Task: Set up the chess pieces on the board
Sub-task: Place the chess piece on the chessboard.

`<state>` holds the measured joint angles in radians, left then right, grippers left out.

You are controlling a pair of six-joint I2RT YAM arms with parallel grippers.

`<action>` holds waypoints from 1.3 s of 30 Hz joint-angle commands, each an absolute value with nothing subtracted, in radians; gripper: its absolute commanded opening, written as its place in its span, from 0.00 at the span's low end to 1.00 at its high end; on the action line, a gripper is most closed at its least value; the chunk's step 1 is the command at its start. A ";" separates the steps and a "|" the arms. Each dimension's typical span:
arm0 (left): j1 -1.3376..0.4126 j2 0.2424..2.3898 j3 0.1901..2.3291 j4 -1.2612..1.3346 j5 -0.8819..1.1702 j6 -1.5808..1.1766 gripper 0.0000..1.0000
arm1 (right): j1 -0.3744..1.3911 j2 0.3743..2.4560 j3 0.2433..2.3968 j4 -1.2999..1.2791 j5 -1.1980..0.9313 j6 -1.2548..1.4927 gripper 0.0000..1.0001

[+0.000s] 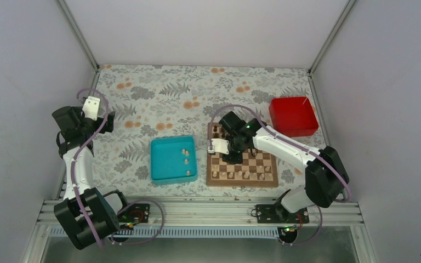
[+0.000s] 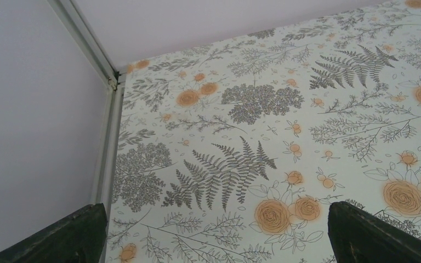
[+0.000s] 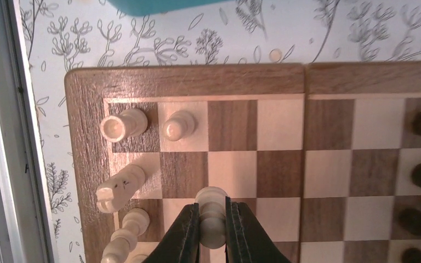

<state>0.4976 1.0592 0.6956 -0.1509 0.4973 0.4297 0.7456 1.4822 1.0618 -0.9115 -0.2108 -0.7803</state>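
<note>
Right gripper (image 3: pixel 212 218) pinches pale chess piece (image 3: pixel 211 197) at middle: tiny, light, hard wood, tips easily. Left gripper (image 2: pixel 216 233) wide, empty.

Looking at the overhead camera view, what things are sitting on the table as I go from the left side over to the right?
teal tray → board → red box
</note>
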 commanded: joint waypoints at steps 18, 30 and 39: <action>0.505 1.061 0.702 -0.124 0.491 0.431 1.00 | 0.752 1.591 1.005 -0.856 -0.299 -0.769 0.06; 0.505 1.068 0.701 -0.119 0.496 0.433 1.00 | 0.752 1.600 1.015 -0.864 -0.265 -0.763 0.18; 0.504 1.065 0.699 -0.119 0.504 0.433 1.00 | 0.772 1.601 1.229 -0.986 -0.264 -0.788 0.39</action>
<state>0.4976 1.0634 0.6952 -0.1448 0.4885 0.4297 0.7475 1.5906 1.1244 -0.9287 -0.2672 -0.7803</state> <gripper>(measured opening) 0.999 0.371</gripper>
